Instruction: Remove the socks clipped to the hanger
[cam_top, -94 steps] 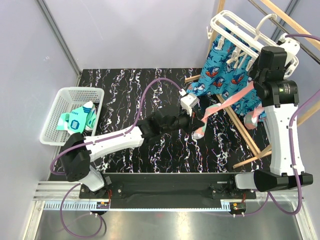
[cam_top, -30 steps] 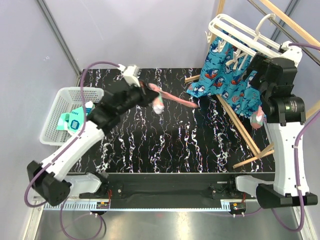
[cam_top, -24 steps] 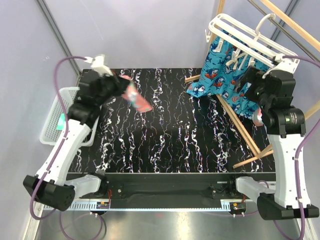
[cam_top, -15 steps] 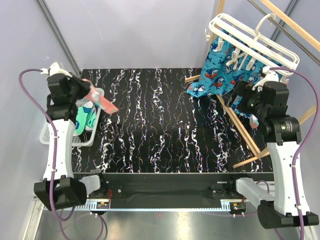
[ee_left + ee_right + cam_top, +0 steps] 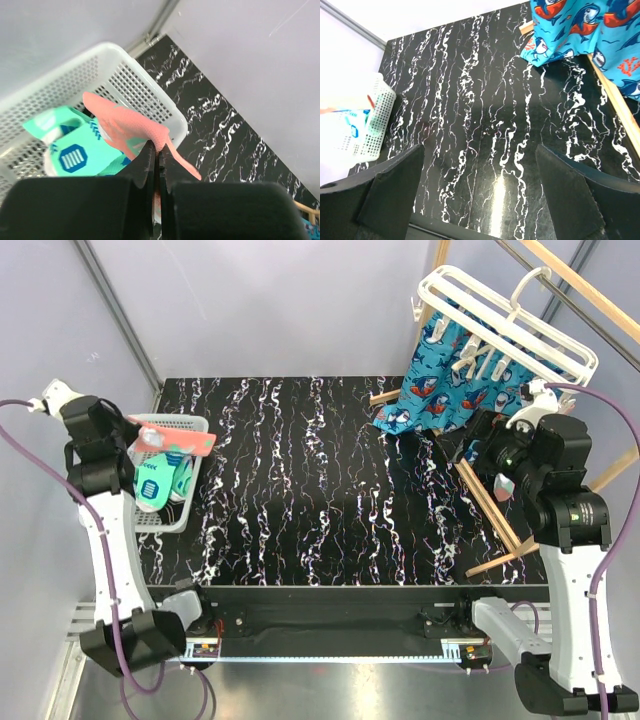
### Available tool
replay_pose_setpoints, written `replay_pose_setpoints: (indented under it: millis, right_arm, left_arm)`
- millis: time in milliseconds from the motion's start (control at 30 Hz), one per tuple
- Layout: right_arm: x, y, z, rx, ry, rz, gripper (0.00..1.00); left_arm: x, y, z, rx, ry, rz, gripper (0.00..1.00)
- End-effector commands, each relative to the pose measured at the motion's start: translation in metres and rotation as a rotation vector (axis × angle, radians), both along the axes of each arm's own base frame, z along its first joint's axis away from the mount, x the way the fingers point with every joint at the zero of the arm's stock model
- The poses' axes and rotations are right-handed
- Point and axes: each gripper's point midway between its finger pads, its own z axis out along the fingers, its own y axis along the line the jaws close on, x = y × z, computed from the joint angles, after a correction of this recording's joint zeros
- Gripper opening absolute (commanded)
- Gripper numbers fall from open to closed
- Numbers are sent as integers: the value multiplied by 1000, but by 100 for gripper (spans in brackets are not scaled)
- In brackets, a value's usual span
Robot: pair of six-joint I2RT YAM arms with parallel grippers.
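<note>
Salmon-pink sock point(image 5: 127, 125) is hanging pinched between the clenched fingers of the left gripper point(image 5: 158, 150) above the white basket point(image 5: 150, 97), a grip the left wrist and overhead views are showing, with mint-green socks point(image 5: 75, 152) lying inside. Black white-veined table point(image 5: 330, 490) is stretching rightward under pale lilac walls point(image 5: 280, 300). Only the overhead view is showing the white hanger point(image 5: 500, 320), where a blue shark-print cloth is dangling clipped, the right gripper point(image 5: 479, 150) spreading its fingers wide nearby.
</note>
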Motion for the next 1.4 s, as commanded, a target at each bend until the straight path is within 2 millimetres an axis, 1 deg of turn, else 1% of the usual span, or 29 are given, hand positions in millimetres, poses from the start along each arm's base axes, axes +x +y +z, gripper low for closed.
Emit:
replay_pose_setpoints:
  millis: [0,133,267,300,367,400,433,467,500,567,600,633,667,700,733,767,833,867,900,933,1067,1100,1133,1167,1200,1233,1267,1300,1367]
  right_arm:
    - [4,9,13,35,-50,42,100]
    - [4,11,11,41,-44,52,100]
    - [4,10,8,31,-46,51,100]
    - [4,10,7,29,-47,50,100]
    - [3,9,9,29,-51,48,100]
    - [3,9,9,27,-52,46,100]
    - [2,8,11,24,-56,45,100]
    - [1,7,10,19,-55,40,100]
    - [-1,6,12,17,-62,38,100]
    - [-2,6,11,11,-69,38,100]
    - [-3,6,12,9,-72,37,100]
    - [-3,5,13,9,-72,34,100]
    - [-3,4,13,5,-69,32,100]
    - [-4,5,14,5,-69,34,100]
    - [-4,5,16,6,-71,32,100]
    - [-4,4,17,5,-73,29,100]
    - [-4,4,22,5,-82,30,100]
    - [-3,4,23,6,-82,26,100]
    - [-1,3,22,5,-76,23,100]
    - [-1,3,26,3,-82,22,100]
    - [-1,-1,27,-8,-70,1,100]
    - [-1,-3,26,-18,-66,-7,100]
    - [0,-6,25,-27,-61,-22,99]
    - [2,-12,22,-39,-49,-60,100]
    - [6,-15,19,-43,-35,-84,100]
    - [9,-20,15,-37,-14,-120,100]
    - [12,-32,11,-52,3,-191,100]
    - [16,-37,5,-60,26,-225,100]
    - [17,-60,-1,-91,57,-359,100]
  left_arm:
    - [-24,9,31,102,-41,73,0]
    - [-44,19,42,171,-44,148,0]
    - [-50,20,45,212,-21,151,0]
    - [-47,21,44,213,-28,153,0]
    - [-34,17,23,197,-11,103,0]
    - [-20,14,21,195,-43,66,0]
    - [-6,-1,8,166,-48,-34,3]
    - [3,-7,-17,122,-24,-71,7]
    - [19,-18,-39,67,-6,-147,11]
    - [30,-22,-81,-6,72,-168,15]
    - [39,-18,-113,-46,161,-166,15]
    - [42,-18,-129,-65,211,-168,14]
    - [49,-12,-128,-56,235,-162,14]
    - [50,-10,-154,-81,335,-158,15]
    - [53,-6,-156,-70,360,-148,16]
    - [56,-5,-156,-58,377,-152,27]
    - [63,-4,-145,-49,389,-151,36]
    - [64,-5,-140,-28,394,-147,48]
    - [62,-6,-132,-2,403,-137,55]
    - [63,-9,-117,57,399,-112,62]
    - [58,-23,-70,149,337,-118,70]
    - [55,-30,-51,164,284,-128,77]
    - [54,-35,-41,165,251,-143,78]
    - [52,-42,-33,145,215,-165,78]
    - [51,-55,-13,131,113,-200,79]
    - [52,-82,-8,75,40,-320,79]
    - [49,-99,-27,22,26,-372,81]
    - [43,-117,-5,21,-70,-414,83]
    - [34,-143,-5,-13,-125,-501,84]
